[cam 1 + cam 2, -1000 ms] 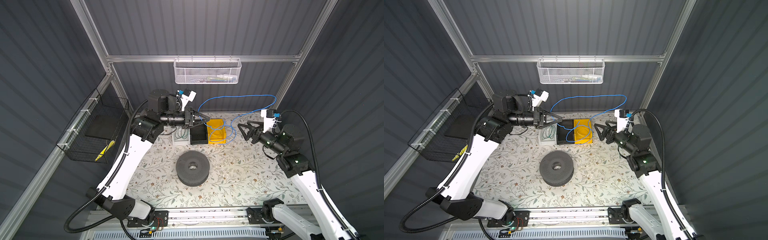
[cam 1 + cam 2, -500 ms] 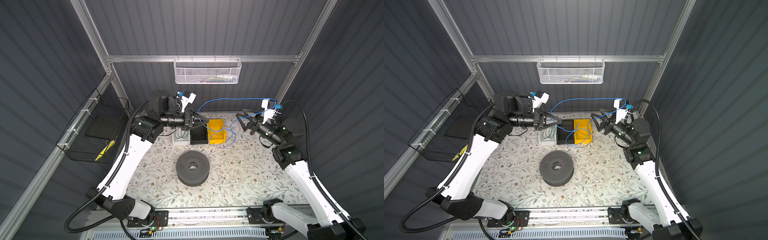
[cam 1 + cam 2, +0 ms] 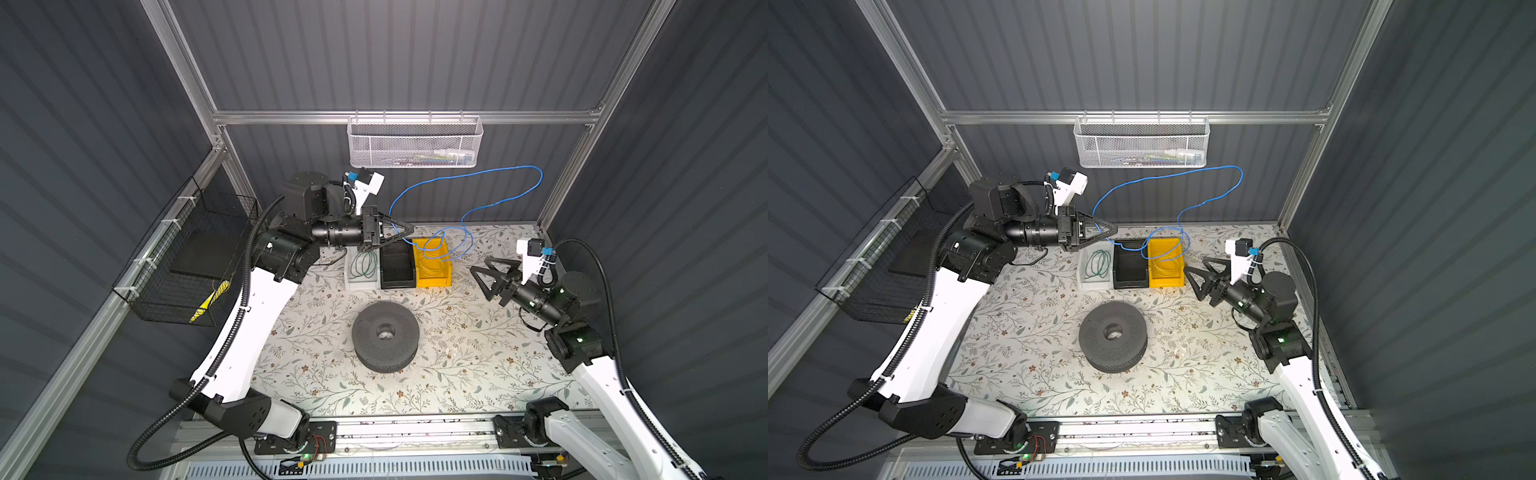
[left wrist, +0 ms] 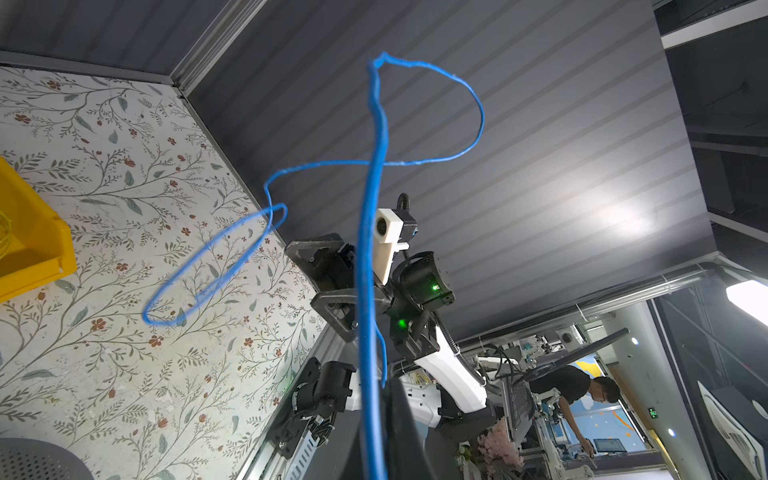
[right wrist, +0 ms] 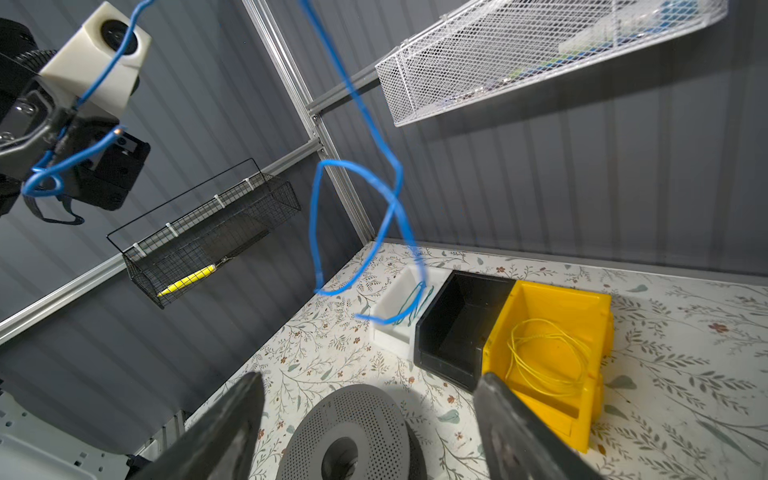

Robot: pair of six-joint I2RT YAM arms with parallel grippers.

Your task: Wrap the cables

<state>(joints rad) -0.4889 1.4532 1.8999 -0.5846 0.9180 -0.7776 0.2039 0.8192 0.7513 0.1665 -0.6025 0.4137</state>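
Observation:
The cables here are one thin bright-blue cable [image 3: 469,172] [image 3: 1163,176]. It rises from my left gripper [image 3: 409,227] [image 3: 1115,228] in a wide arc along the back wall, then drops in loose loops above the yellow bin. The left gripper is shut on the cable [image 4: 376,166] near one end and held high over the bins; the cable runs straight out between the jaws of the left gripper [image 4: 376,415]. My right gripper [image 3: 480,282] [image 3: 1192,283] [image 5: 370,378] is open and holds nothing, well above the table at the right, apart from the cable's loops [image 5: 395,174].
A grey perforated spool [image 3: 384,334] [image 5: 345,432] lies mid-table. At the back stand a white bin [image 3: 360,284] with green wire, a black bin [image 3: 398,282] and a yellow bin [image 3: 434,281] with yellow wire. A mesh basket [image 3: 415,145] and a black wire basket [image 3: 187,266] hang on the walls.
The right gripper rose toward the cable's loop half a second ago and has now come down and forward, away from it. The left gripper has stayed in place, holding the cable.

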